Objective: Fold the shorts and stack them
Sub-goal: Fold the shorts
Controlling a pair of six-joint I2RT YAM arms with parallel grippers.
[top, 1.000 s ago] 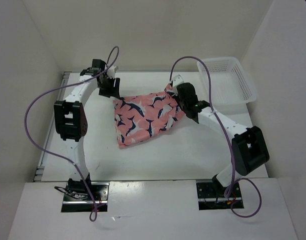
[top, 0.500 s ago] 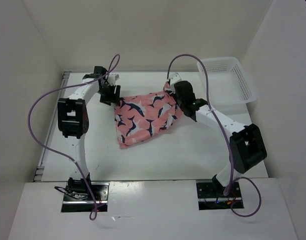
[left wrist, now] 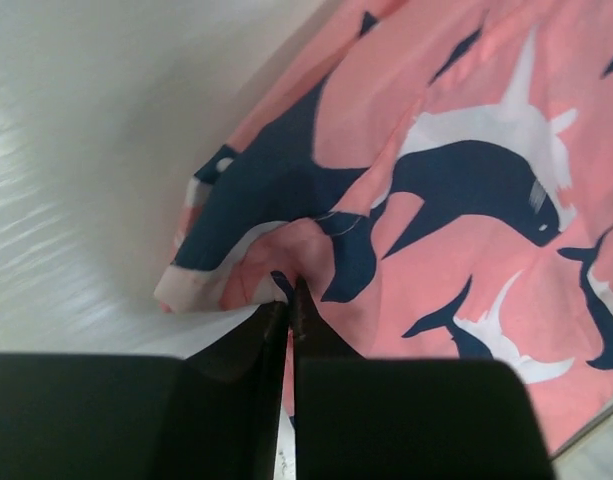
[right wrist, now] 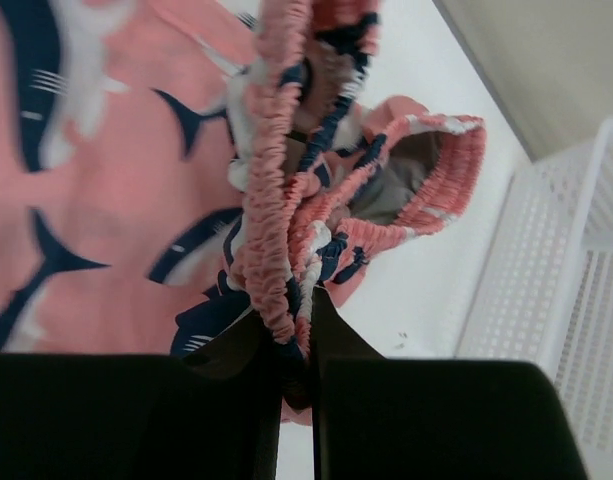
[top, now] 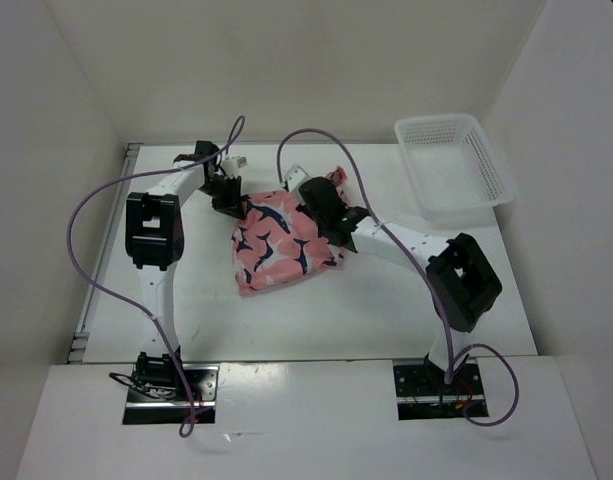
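The salmon-pink shorts point(top: 274, 250) with navy-and-white shark shapes lie in the middle of the white table. At their far-left corner my left gripper point(top: 233, 203) is shut, pinching a small fold of the fabric point(left wrist: 306, 235) beside the hem; its jaws point(left wrist: 290, 295) are pressed together on the cloth. My right gripper point(top: 314, 200) is above the shorts' upper middle. It is shut on the gathered elastic waistband point(right wrist: 276, 200), which hangs bunched and lifted from its jaws point(right wrist: 298, 335). The rest of the shorts point(right wrist: 96, 190) spread out below.
A white plastic mesh basket point(top: 456, 170) stands at the back right, its wall point(right wrist: 576, 300) close beside the right gripper's view. Purple cables arc over both arms. Walls enclose the table at the back and on both sides.
My right gripper has carried the waistband leftward from the shorts' right edge over their middle, folding the cloth. My left gripper has closed on the far-left corner.
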